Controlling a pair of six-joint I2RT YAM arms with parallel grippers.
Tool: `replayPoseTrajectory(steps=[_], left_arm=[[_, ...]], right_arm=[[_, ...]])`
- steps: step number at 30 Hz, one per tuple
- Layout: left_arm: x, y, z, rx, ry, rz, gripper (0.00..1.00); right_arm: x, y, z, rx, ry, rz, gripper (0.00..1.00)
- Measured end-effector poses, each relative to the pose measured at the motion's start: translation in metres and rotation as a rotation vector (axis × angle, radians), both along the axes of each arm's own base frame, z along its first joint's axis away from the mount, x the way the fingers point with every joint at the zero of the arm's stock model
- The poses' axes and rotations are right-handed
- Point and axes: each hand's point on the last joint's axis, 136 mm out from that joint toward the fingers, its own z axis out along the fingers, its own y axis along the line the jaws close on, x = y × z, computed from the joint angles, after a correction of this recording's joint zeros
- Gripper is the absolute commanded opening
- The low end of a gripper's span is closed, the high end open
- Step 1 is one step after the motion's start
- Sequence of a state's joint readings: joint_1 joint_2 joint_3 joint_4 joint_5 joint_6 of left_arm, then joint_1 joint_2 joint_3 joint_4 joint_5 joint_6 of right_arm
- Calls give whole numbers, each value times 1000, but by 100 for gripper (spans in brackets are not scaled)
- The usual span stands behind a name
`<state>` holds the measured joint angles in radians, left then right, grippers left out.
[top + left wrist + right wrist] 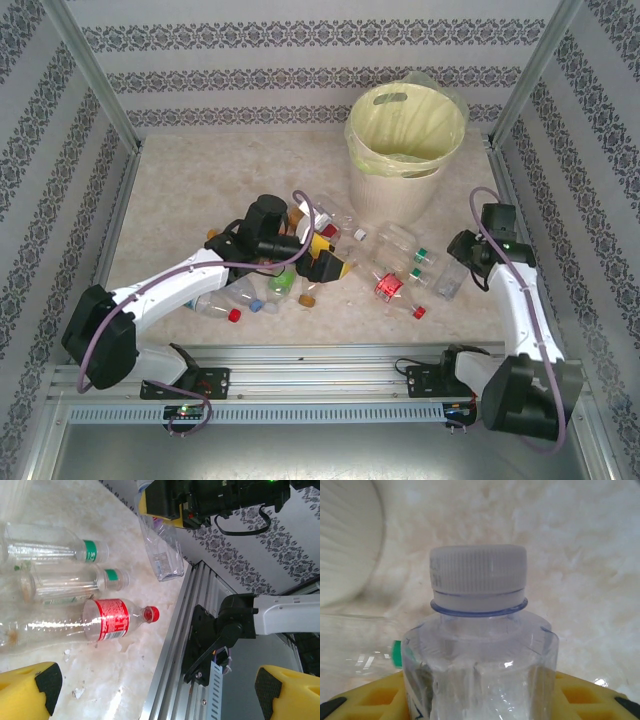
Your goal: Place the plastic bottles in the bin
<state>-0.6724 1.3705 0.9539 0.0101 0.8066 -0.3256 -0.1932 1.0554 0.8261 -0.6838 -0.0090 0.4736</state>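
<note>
Your left gripper [330, 256] stands with its yellow fingers [30, 685] spread as wide as they go and nothing between them. It hangs over the middle of the table [180, 200], well above the loose cluster of plastic bottles [262, 296] lying on their sides near the front rail [320, 352].

From the left wrist you see a red-labelled bottle [107, 620] with a red cap flat on the table, and two clear green-capped bottles [75, 550] lying parallel beside it.

Your right gripper [480, 702] has a clear white-capped bottle [477, 580] between its yellow pads [370, 700]. The pads sit close on both sides of the body (the cap points away from the wrist) and hold it.

That bottle is up off the table, at the right end of the scatter. The bin [390, 195] stands upright at the far side of the table, behind the bottles, its pale yellow bag [405, 125] folded over the rim
</note>
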Motion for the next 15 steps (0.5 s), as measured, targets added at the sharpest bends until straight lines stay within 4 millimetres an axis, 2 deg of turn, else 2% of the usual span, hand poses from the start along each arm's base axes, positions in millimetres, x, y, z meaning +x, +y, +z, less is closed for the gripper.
replayPoseTrajectory(steps=[4, 11, 15], left_arm=[[0, 7, 17, -58, -56, 34, 100], [8, 28, 41, -160, -144, 131, 100], [12, 41, 57, -208, -198, 191, 100]], right_arm=[[8, 9, 53, -24, -123, 37, 47], [27, 46, 165, -61, -365, 171, 46], [39, 67, 221, -89, -477, 232, 46]])
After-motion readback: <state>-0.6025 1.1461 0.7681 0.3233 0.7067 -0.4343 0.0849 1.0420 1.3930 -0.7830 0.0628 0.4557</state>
